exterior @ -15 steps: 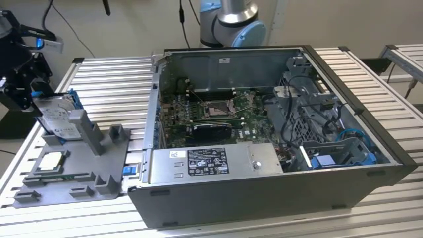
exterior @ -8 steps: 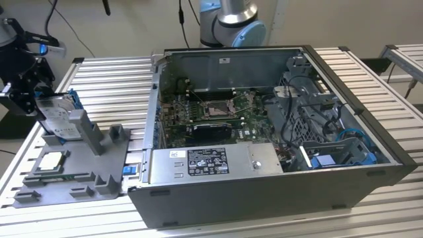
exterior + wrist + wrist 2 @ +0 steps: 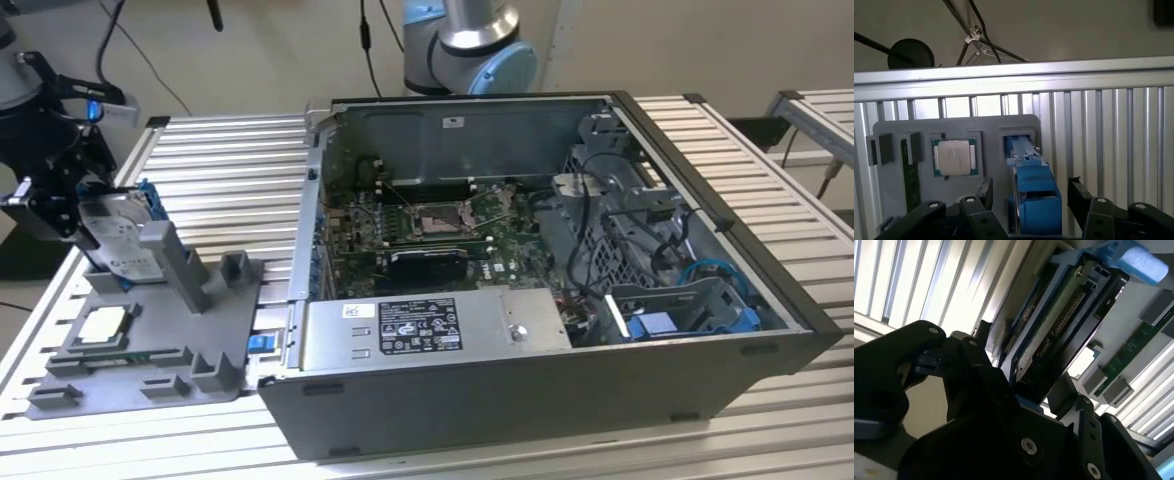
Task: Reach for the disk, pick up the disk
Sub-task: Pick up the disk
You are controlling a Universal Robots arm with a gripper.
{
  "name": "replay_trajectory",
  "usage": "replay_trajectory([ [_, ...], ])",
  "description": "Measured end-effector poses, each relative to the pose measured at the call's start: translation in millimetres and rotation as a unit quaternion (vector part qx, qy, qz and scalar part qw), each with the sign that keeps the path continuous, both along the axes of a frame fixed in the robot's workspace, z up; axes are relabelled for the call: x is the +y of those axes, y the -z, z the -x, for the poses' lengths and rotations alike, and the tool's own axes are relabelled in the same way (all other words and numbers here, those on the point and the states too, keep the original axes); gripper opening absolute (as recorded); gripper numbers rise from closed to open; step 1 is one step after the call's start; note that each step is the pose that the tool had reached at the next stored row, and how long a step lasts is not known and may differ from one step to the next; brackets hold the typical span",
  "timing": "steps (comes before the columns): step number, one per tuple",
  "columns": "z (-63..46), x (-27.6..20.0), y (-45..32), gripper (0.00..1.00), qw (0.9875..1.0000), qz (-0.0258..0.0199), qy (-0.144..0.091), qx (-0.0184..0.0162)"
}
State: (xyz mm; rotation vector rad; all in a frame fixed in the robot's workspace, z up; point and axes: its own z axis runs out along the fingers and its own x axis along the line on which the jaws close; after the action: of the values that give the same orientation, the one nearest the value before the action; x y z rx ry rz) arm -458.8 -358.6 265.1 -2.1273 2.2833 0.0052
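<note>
The disk stands on edge in a slot of the grey holder at the exterior view's left, silver-grey with a white label and a bright blue frame. My gripper is right at it, black, coming from the side away from the case. In the first wrist view the blue-framed disk lies between my two fingers, gripper open, with a small gap on each side. The second wrist view shows the disk edge-on with its connector, inside the gripper.
A square silver processor chip and a green memory stick sit in the holder beside the disk. The open computer case stands just to the holder's right in the exterior view. All rests on a slatted aluminium table.
</note>
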Motion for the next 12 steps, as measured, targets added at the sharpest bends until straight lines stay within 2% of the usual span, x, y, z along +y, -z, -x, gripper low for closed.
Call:
replay_trajectory([
  [7, 0.0, 0.0, 2.3, 1.00, 1.0000, -0.0013, 0.000, 0.0000],
  [8, 0.0, 0.0, 2.3, 0.00, 1.0000, -0.0013, 0.000, 0.0000],
  [12, 0.0, 0.0, 2.4, 0.00, 1.0000, -0.0013, 0.000, 0.0000],
])
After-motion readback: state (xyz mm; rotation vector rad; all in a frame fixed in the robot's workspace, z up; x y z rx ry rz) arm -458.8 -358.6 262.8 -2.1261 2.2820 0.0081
